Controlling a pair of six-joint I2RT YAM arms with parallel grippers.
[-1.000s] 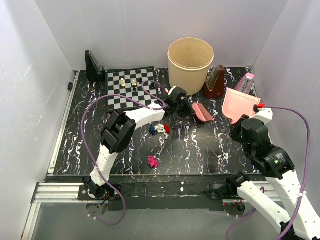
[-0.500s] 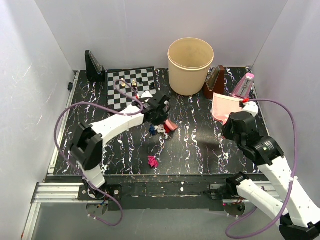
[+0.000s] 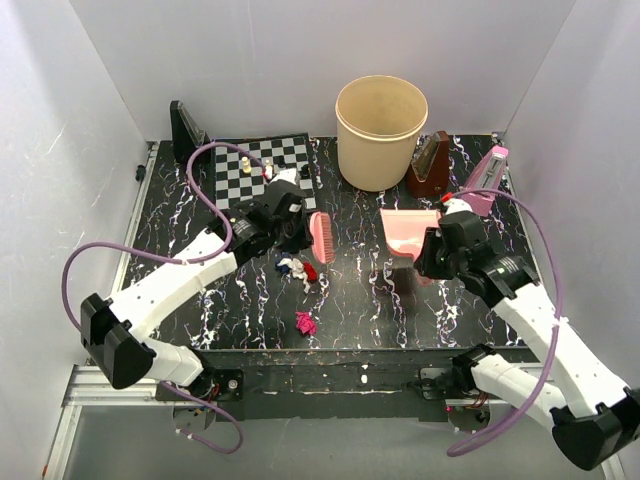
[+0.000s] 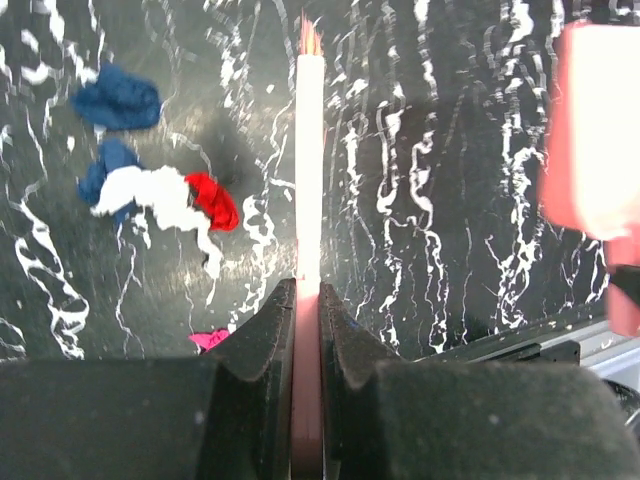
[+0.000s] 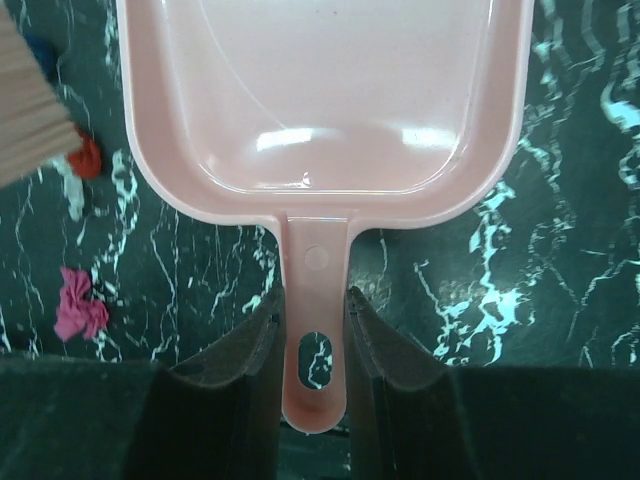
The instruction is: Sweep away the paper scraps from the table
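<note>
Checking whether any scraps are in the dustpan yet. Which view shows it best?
Right wrist: the dustpan fills the frame, its tray bare, its handle clamped in the right claw. The top external view shows it small, its inside hard to read; the left wrist catches only a blurred pink edge.

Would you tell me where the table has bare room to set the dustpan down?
Widest: the table's near strip between the magenta scrap and the right arm. A narrower gap lies between brush and dustpan. Crowded: the back, with chessboard and bucket, and around the scrap cluster.
</note>
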